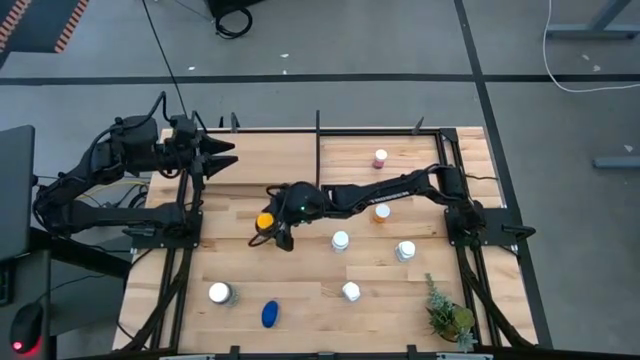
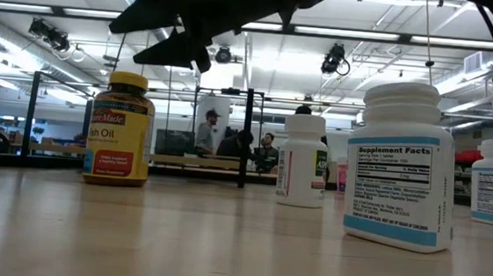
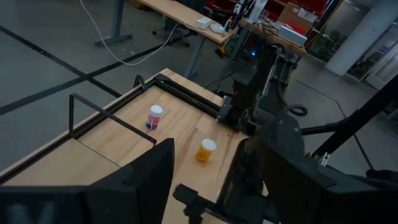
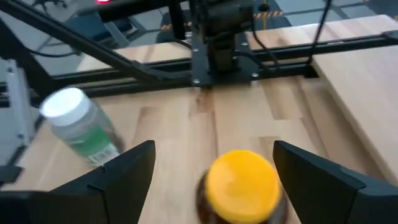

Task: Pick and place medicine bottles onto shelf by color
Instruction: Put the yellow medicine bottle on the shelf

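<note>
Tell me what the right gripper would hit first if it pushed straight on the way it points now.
Probably the amber, yellow-capped round bottle: the right gripper stands open with that cap between its dark fingers, seen from above at. Depth is unclear, so contact may come slightly later.

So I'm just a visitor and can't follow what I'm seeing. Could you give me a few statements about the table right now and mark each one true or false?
1. The right gripper is open, its fingers on either side of the yellow-capped bottle. True.
2. The pink-capped bottle stands inside the shelf bay. True.
3. The blue bottle is on the shelf. False: it lies on the tabletop near the front edge.
4. The left gripper is holding a white bottle. False: it hangs empty by the shelf's left end.
5. The small green plant sits at the table's front right corner. True.
</note>
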You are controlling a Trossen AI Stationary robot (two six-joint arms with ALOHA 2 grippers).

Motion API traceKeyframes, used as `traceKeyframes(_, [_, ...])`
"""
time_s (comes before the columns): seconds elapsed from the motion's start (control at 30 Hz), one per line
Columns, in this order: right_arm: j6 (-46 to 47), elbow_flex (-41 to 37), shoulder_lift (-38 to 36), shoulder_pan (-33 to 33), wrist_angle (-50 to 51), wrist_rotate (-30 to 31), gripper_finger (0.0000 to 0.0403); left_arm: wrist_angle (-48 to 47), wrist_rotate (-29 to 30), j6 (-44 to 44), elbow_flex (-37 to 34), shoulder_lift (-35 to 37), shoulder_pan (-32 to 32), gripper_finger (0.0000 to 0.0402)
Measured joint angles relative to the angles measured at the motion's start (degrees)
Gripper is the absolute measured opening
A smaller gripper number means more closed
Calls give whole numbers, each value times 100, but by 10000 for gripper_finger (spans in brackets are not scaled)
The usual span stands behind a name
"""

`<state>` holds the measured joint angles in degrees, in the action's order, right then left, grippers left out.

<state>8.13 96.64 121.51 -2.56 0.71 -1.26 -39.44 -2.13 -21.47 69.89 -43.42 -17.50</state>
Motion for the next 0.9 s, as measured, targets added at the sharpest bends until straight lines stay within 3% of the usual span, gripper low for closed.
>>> traceKeyframes(0.33, [-263, 0, 0, 105, 191, 332, 333, 0, -2, -42, 0, -2, 0, 237])
traceKeyframes(0.67, [34, -296, -13, 358, 242, 202, 333, -8, -8, -183, 0, -2, 13, 234])
traceKeyframes(0.9, [-211, -305, -9, 98, 133, 125, 333, -35, -12, -195, 0, -2, 105, 239])
